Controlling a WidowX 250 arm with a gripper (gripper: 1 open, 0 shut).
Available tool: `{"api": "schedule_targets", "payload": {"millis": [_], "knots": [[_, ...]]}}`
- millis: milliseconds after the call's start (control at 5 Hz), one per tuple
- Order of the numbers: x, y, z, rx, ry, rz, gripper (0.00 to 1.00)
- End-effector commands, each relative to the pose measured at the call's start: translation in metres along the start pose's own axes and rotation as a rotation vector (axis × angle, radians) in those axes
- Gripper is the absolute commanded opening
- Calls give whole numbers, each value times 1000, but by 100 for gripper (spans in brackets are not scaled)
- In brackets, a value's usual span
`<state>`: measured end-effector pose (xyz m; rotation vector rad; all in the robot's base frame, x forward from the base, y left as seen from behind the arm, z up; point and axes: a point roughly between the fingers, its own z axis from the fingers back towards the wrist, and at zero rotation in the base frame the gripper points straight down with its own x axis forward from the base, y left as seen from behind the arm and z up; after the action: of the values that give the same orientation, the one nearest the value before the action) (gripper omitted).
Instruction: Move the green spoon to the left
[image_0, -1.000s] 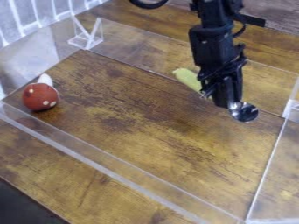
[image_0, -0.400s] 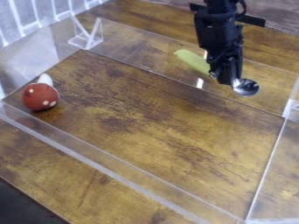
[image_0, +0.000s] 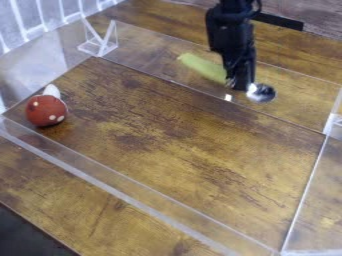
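The green spoon (image_0: 203, 66) hangs just above the wooden table at the upper right, its yellow-green handle pointing up-left and its round silver bowl (image_0: 261, 92) down-right. My gripper (image_0: 238, 80) comes down from the top edge and is shut on the spoon's middle, hiding that part of the handle. The black arm stands nearly upright above it.
A red-and-white mushroom toy (image_0: 47, 110) lies at the left of the wooden table (image_0: 174, 150). Clear acrylic walls (image_0: 127, 195) border the work area in front and at the right. A clear acrylic stand (image_0: 98, 40) sits at the back left.
My gripper has carried the spoon up and to the left in the picture. The spoon has also turned, its handle swinging further left.
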<state>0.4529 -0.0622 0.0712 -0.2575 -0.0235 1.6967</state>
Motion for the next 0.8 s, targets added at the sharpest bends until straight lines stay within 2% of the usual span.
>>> {"api": "schedule_targets", "payload": {"millis": [0, 200, 400, 600], "knots": [[4, -7, 51, -134, 8, 5, 0], [5, -5, 58, -144, 17, -26, 0], [-9, 6, 50, -144, 6, -10, 100], [-27, 29, 41, -160, -15, -7, 100]]}}
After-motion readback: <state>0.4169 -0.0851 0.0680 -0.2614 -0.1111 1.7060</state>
